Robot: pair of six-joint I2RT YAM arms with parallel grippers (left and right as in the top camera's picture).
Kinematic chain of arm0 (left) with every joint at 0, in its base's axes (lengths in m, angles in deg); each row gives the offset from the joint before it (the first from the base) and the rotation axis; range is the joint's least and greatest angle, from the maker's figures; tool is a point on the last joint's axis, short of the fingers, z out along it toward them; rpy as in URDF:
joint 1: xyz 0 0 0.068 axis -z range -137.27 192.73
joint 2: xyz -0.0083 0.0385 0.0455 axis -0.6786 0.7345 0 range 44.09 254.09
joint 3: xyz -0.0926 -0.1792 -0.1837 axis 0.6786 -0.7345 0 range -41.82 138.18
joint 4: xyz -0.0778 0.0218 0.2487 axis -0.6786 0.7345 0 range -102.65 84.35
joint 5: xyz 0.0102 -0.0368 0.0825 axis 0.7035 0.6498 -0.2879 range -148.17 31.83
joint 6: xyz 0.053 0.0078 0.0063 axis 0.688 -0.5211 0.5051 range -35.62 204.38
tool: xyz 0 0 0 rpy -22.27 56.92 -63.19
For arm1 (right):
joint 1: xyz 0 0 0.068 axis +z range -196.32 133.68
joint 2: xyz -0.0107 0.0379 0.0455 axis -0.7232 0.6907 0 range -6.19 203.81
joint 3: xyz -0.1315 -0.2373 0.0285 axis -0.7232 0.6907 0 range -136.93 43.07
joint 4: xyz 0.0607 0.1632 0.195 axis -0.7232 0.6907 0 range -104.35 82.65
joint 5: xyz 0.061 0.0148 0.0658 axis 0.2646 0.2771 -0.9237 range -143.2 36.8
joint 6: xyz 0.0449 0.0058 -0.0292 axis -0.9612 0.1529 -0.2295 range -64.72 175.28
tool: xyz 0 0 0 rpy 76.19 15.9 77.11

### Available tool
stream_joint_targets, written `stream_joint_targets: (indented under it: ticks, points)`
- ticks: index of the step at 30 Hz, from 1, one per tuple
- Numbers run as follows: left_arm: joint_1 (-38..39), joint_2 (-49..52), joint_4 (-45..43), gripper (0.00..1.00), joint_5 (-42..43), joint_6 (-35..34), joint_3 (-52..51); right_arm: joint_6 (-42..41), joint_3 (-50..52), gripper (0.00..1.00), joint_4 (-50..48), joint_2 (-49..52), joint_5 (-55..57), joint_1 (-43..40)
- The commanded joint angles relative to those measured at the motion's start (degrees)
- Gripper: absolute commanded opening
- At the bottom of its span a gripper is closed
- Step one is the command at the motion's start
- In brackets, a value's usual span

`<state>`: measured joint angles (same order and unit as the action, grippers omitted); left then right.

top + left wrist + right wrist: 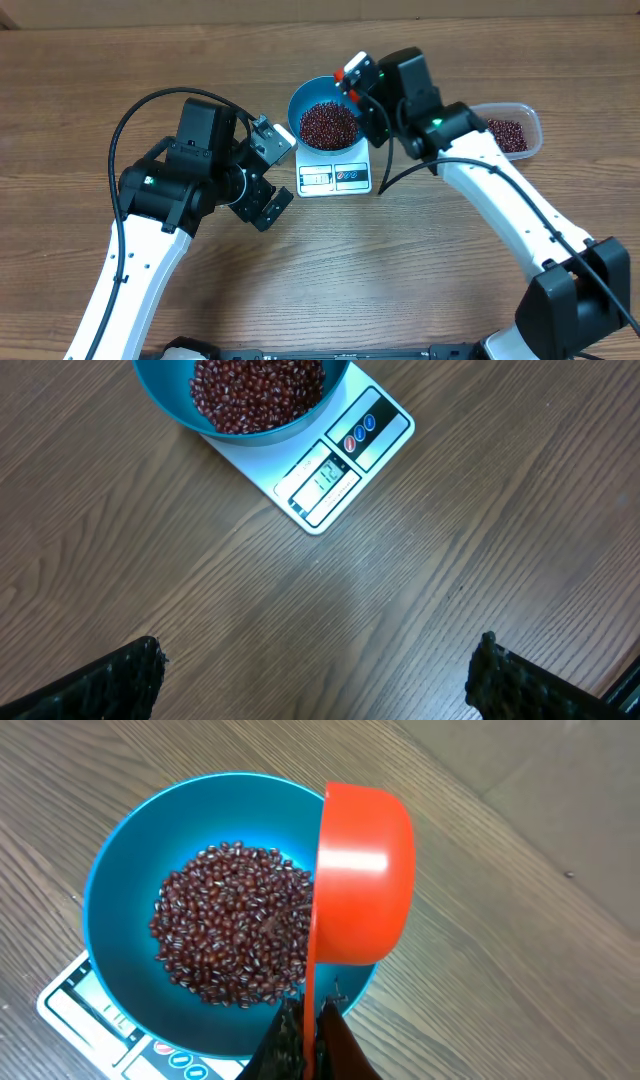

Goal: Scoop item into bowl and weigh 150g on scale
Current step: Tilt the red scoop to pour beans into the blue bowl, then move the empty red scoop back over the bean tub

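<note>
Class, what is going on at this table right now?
The right gripper is shut on the handle of an orange scoop, tipped over the blue bowl, which holds a pile of red-brown beans and sits on the white scale. The left gripper hangs open beside the scale, holding nothing. More beans lie in a clear tub.

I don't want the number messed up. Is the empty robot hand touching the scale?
Apart. The left wrist view shows a wide stretch of bare table between the open left gripper and the scale.
</note>
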<state>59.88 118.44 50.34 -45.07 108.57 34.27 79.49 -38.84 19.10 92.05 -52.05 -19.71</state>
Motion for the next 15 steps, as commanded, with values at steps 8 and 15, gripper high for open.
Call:
stream_joint_targets:
  ticks: [8, 15]
  points:
    - [-0.2, 0.3, 0.0, 1.0, 0.4, 0.7, -0.1, -3.7, -1.4, 0.04, 0.1, -3.5, 3.9, 3.0]
    - [-0.2, 0.3, 0.0, 1.0, 0.4, 0.7, -0.1, -8.5, -1.4, 0.04, 5.5, -9.8, 3.1, 2.8]
